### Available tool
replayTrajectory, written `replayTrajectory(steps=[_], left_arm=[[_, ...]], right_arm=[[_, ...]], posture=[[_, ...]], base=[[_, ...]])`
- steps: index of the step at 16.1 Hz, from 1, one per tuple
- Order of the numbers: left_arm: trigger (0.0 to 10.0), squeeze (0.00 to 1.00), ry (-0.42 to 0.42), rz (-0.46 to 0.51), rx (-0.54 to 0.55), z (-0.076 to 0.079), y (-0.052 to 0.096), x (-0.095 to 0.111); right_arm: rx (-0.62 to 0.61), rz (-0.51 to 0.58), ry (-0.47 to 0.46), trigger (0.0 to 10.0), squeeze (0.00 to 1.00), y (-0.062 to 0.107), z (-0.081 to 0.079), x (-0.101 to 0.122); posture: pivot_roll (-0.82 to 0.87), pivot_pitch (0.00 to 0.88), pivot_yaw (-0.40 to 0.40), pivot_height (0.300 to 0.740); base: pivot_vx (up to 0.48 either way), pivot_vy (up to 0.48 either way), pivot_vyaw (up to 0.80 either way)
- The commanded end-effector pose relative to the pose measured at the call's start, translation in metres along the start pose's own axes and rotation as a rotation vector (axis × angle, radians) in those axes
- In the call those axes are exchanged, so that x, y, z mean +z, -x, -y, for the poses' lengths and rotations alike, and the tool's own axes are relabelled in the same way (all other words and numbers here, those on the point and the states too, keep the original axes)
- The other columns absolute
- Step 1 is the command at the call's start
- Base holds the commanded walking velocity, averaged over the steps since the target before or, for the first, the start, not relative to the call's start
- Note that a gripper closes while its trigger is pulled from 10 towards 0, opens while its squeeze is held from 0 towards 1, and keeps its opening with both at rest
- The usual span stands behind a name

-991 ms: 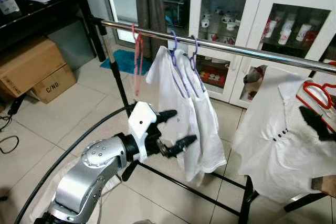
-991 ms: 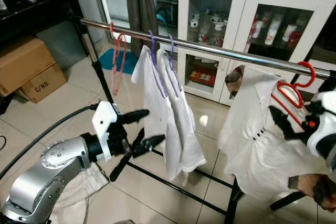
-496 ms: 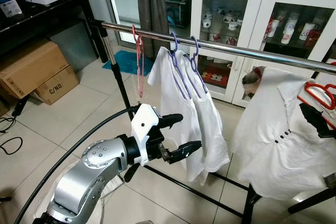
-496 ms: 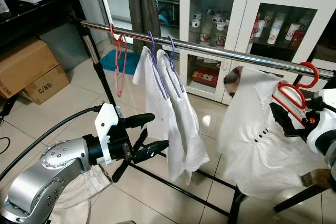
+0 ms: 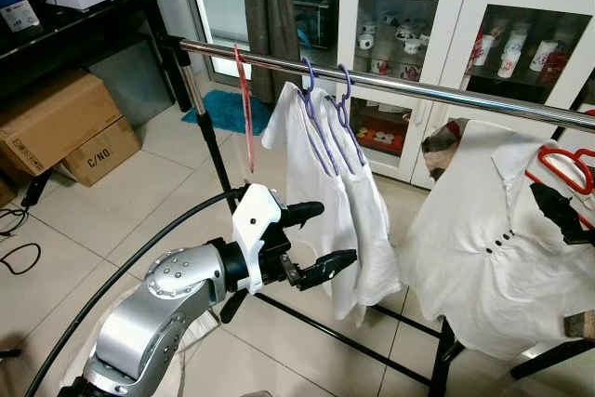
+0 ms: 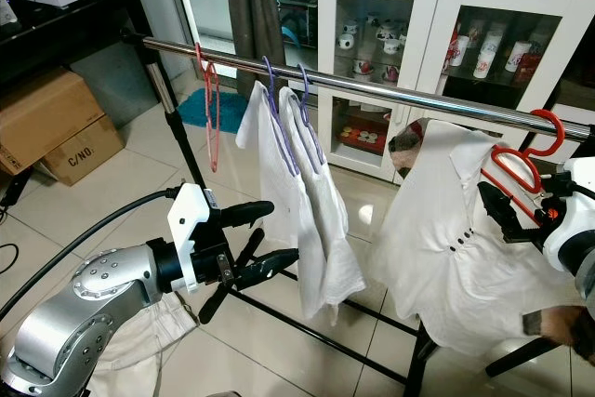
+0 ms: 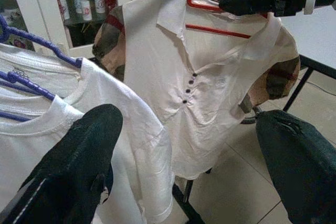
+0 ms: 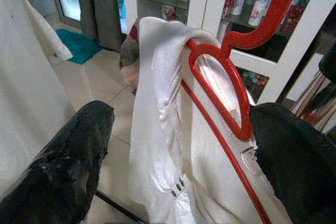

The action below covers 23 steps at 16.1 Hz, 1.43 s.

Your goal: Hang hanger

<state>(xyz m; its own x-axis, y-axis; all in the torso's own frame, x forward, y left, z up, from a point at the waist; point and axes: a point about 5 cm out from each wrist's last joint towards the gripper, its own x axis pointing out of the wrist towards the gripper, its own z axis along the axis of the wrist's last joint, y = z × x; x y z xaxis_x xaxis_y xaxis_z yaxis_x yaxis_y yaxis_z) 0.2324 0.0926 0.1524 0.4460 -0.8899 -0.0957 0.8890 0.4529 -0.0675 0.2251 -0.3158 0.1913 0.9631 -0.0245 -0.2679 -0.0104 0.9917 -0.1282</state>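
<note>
A red hanger carries a white polo shirt at the right end of the steel rail. Its hook curls up at rail height; whether it rests on the rail is unclear. My right gripper is open just under the hanger's neck. In the right wrist view the red hanger leans against one finger while the other finger stands well apart. My left gripper is open and holds nothing, low in front of two white T-shirts.
The T-shirts hang on purple hangers; a bare pink hanger hangs further left. Behind the rack stands a white glass-door cabinet. Cardboard boxes sit at the left, a black cable arcs over the tiled floor, and rack bars run low.
The head camera tilted up a little a second ago. The polo shirt has swung slightly to the left on its hanger, and the pink hanger has turned edge-on. Both grippers hold their places.
</note>
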Motion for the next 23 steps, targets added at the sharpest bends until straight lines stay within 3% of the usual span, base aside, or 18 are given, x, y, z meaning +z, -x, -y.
replayTrajectory(steps=[1,2,4,10,14,15,16,17,23], left_arm=[[10.0,0.0,-0.008,0.002,-0.009,0.0,0.001,0.003],[10.0,0.0,-0.005,-0.002,-0.025,0.001,0.002,0.003],[10.0,0.0,-0.029,-0.015,-0.049,0.002,0.002,0.005],[10.0,0.0,-0.051,-0.037,-0.048,0.001,0.0,0.003],[10.0,0.0,-0.048,-0.039,-0.05,0.002,0.0,0.001],[10.0,0.0,-0.048,-0.041,-0.053,0.002,0.001,0.001],[10.0,0.0,-0.048,-0.041,-0.055,0.002,0.001,0.0],[10.0,0.0,-0.05,-0.04,-0.054,0.002,0.001,0.0],[10.0,0.0,-0.054,-0.037,-0.056,0.002,0.001,-0.001]], right_arm=[[0.01,0.001,0.007,10.0,0.0,-0.001,-0.002,0.001],[0.012,-0.005,0.009,10.0,0.0,-0.004,-0.003,0.002],[0.085,0.028,0.048,10.0,0.0,-0.044,-0.006,0.017],[0.11,0.022,0.078,10.0,0.0,-0.058,-0.001,0.022],[0.156,-0.044,0.033,10.0,0.0,-0.059,0.0,0.014],[0.176,-0.051,0.031,7.4,0.0,-0.059,0.0,0.013],[0.193,-0.042,0.019,3.4,0.0,-0.057,-0.001,0.014],[0.218,-0.028,0.01,0.2,0.0,-0.055,-0.001,0.018],[0.292,-0.049,0.029,0.0,0.0,-0.047,-0.001,0.02]], posture=[[0.05,0.015,0.088,0.74],[0.05,0.015,0.089,0.74],[0.06,0.002,0.085,0.74],[0.05,0.0,0.077,0.74],[0.05,0.0,0.077,0.74],[0.05,0.0,0.077,0.74],[0.05,0.0,0.078,0.74],[0.05,0.0,0.078,0.74],[0.04,0.0,0.08,0.74]], base=[[0.0,0.0,0.0],[0.0,0.0,0.0],[0.0,0.0,0.0],[0.0,0.0,0.0],[0.0,0.0,0.0],[0.0,0.0,0.0],[0.0,0.0,0.0],[0.0,0.0,0.0],[0.0,0.0,0.0]])
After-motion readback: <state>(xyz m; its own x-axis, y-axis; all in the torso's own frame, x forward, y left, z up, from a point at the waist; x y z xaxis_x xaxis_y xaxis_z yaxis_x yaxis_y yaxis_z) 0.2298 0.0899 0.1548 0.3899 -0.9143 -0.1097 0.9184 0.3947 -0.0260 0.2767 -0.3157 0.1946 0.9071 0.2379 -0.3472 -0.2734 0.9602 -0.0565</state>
